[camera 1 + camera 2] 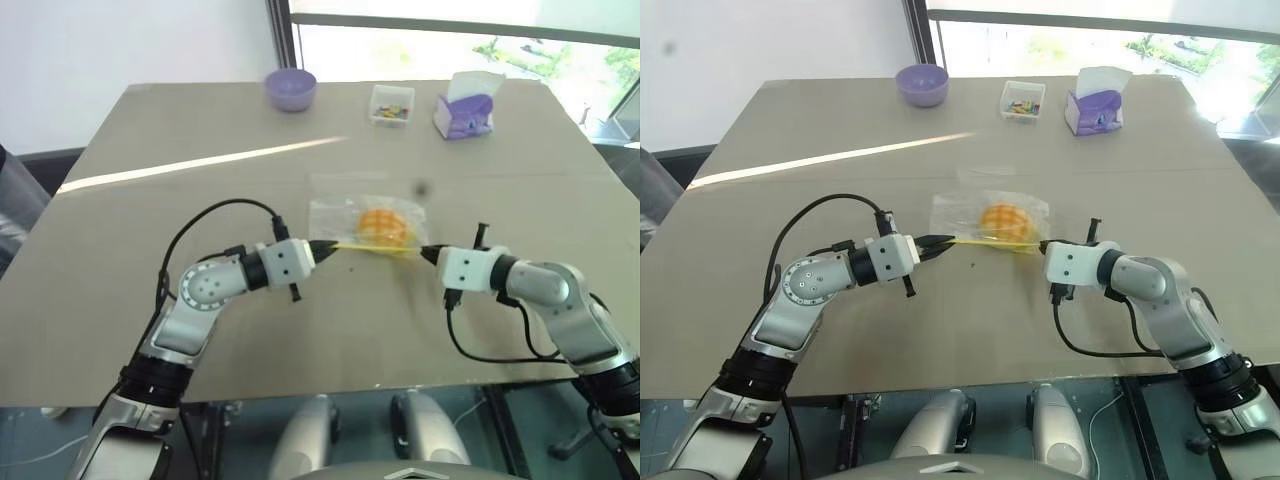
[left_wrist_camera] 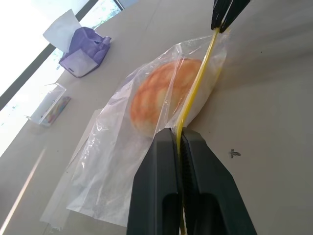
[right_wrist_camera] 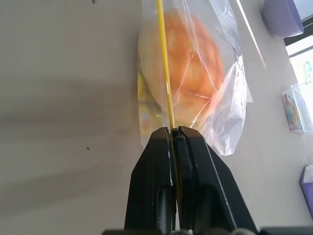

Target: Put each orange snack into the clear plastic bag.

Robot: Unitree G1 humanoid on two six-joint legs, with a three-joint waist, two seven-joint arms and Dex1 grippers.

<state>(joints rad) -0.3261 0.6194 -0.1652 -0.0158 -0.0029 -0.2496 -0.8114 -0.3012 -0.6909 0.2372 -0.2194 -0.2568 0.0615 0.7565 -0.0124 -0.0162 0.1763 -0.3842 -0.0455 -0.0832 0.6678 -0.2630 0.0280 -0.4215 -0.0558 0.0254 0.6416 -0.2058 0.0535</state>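
left eye view: the clear plastic bag [image 1: 366, 220] lies mid-table with one orange snack [image 1: 386, 226] already inside it, its criss-cross top showing through the film. left gripper [image 1: 318, 248] is pressed together on one end of the bag's yellow strip [image 1: 372, 246]; right gripper [image 1: 428, 254] is pinching the other end. the strip runs taut and straight between the two pincers, just off the table [image 1: 150, 300].

why held so (my reading): pulling the zip edge from both ends keeps the mouth shut or lines it up for sealing, and stops the snack sliding back out. in the left wrist view the black fingers [image 2: 195, 171] close on the strip with the snack bulging right behind it; the right wrist view shows the same from the opposite end.

count: one bag, one orange snack, two grippers, both occupied. along the far edge, well apart from the bag: one purple bowl [image 1: 290, 88], one small clear box [image 1: 392, 104] of coloured bits, one purple tissue pack [image 1: 466, 106]. no loose orange snack visible on the table, so the task looks nearly done.
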